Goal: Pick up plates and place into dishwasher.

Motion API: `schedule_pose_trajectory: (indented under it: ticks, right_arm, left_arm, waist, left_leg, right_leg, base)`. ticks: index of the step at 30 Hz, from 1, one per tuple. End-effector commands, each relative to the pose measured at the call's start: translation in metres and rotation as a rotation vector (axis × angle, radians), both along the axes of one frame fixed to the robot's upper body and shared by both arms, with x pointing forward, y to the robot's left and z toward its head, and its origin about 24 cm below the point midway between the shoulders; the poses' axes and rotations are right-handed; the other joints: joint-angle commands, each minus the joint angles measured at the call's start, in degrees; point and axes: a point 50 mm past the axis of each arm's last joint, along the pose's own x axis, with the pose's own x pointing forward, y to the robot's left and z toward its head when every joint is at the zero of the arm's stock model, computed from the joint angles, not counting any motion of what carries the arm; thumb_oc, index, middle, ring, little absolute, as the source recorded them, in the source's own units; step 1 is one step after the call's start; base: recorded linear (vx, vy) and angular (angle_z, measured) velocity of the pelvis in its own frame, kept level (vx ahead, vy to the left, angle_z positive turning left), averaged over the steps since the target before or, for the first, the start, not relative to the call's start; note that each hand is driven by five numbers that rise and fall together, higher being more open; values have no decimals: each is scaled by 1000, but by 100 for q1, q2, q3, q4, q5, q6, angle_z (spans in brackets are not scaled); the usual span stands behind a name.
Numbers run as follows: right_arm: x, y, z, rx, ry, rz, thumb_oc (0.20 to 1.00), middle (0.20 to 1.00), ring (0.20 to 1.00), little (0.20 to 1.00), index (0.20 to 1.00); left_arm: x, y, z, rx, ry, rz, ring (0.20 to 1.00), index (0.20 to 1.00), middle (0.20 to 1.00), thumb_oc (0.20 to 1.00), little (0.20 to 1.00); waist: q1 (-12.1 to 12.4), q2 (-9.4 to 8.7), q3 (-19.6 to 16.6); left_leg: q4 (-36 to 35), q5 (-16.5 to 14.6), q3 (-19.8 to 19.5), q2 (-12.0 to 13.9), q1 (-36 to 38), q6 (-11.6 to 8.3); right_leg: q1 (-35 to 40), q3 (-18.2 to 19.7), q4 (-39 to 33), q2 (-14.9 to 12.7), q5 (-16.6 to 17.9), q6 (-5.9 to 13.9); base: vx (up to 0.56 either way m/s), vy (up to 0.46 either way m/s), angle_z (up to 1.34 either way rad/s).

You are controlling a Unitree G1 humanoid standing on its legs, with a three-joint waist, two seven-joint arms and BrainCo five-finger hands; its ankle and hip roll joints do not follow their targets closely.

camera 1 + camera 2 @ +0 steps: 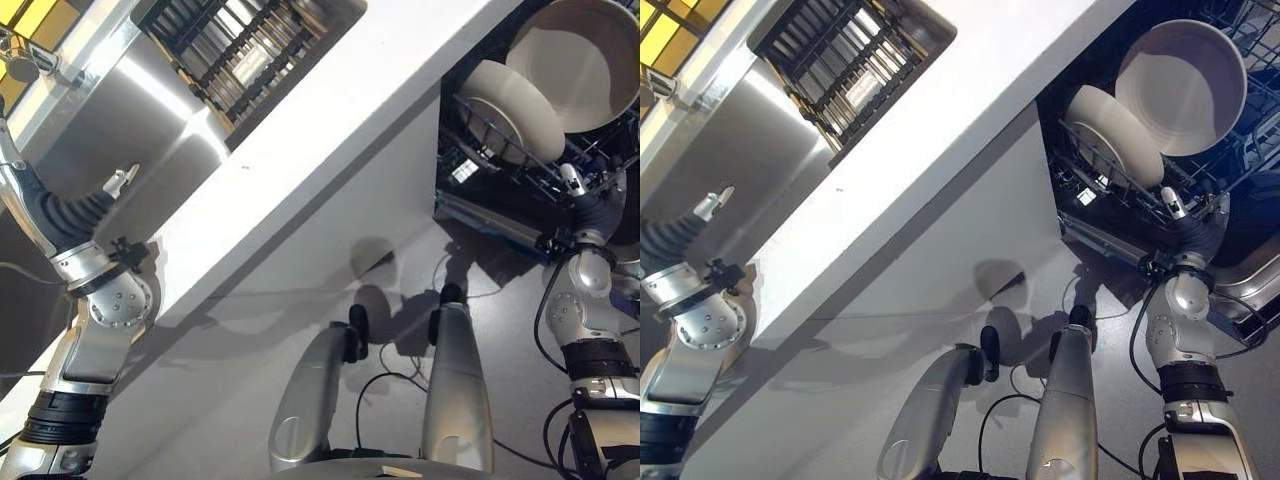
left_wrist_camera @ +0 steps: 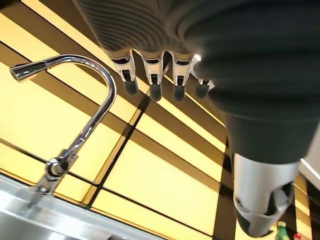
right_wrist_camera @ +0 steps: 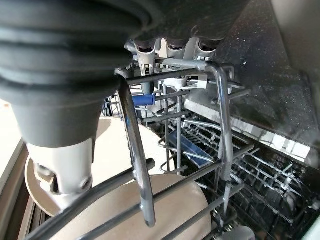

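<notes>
Plates number two, both cream-coloured and both standing on edge in the dishwasher rack: a larger plate turned with its face outward, and a smaller plate leaning just beside it, overlapping its lower rim. The rack is a dark wire basket pulled out of the open dishwasher, under the edge of the white counter. In the right wrist view the same plates show from close behind the wires, partly cut by the rack's bars, and their full outlines cannot be made out there.

One right hand reaches up to the front rim of the rack, below the plates. Its own wrist view shows its fingers spread open and straight by the wires of the rack, the thumb lying apart beneath; whether they touch the wires is hard to tell, since the dark cover hides most of the hand.

One left hand is raised well apart from the dishwasher, over the steel sink at the counter's far left. Seen from its wrist, the fingers hang straight in a loose row, holding nothing, with one curved chrome faucet and a yellow-paned window past them.

One black dish drainer sits in the sink's other basin; its far part is cut off by the picture's edge. Two small bottle tops peek in beside the left thumb, too cropped to identify further.
</notes>
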Motion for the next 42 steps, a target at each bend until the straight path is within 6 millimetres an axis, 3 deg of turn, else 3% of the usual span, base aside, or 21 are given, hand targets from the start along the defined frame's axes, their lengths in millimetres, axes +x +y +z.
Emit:
schedule_pose_trajectory:
  ticks: [1,9,13,18,24,29,36,42]
  right_arm:
    - [27,45,33,-100,-94,211,1000,1000,1000,1000,1000]
    - [43,81,66,-196,-130,278,1000,1000,1000,1000,1000]
    - [52,93,72,-183,-132,293,1000,1000,1000,1000,1000]
    - [64,105,80,-181,-106,313,1000,1000,1000,1000,1000]
    - [70,105,83,-187,-87,305,1000,1000,1000,1000,1000]
    - [75,101,97,-185,-102,292,1000,1000,1000,1000,1000]
    - [74,91,135,-189,-208,234,1000,1000,1000,1000,1000]
    - [71,86,148,-166,-268,196,1000,1000,1000,1000,1000]
  left_arm:
    - [5,-24,-19,-71,8,-57,1000,1000,1000,1000,1000]
    - [4,-22,-20,-113,7,-68,1000,1000,1000,1000,1000]
    - [5,-17,-16,-105,24,-64,1000,1000,1000,1000,1000]
    - [2,-13,-21,-81,72,-64,1000,1000,1000,1000,1000]
    - [1,-7,-22,-50,115,-86,1000,1000,1000,1000,1000]
    - [1,-4,-20,-27,131,-91,1000,1000,1000,1000,1000]
    - [1,4,-9,-9,79,-64,1000,1000,1000,1000,1000]
    - [-4,11,0,8,43,-50,1000,1000,1000,1000,1000]
  waist:
    - [47,-14,328]
    - [172,82,328]
    - [359,-45,323]
    - [695,-146,-13]
    - [1037,-300,-270]
    - [1268,-363,-227]
    - [1544,-315,40]
    - [1673,-322,120]
  left_leg:
    - [1140,762,-158,-171,-423,152]
    - [907,854,-181,-241,25,102]
    - [759,659,-245,-246,350,135]
    - [549,363,-403,-269,776,167]
    - [390,133,-553,-370,929,217]
    - [483,-33,-699,-425,808,245]
    - [276,-1,-860,-414,445,270]
    - [100,100,-907,-323,293,297]
  right_leg:
    - [478,-56,-717,108,193,-139]
    - [959,-98,-953,2,246,-151]
    - [1348,-202,-1059,-89,283,-87]
    - [1931,-354,-1374,-215,299,0]
    - [2270,-567,-1660,-411,461,152]
    - [2269,-742,-1656,-506,499,242]
    - [1893,-1004,-1546,-616,470,339]
    - [1690,-1240,-1438,-664,398,300]
  base:
    - [-22,66,-9]
    - [-18,109,-2]
    - [-7,34,13]
    - [99,49,18]
    - [97,19,16]
    - [17,-2,24]
    - [-98,-66,29]
    - [-67,-114,18]
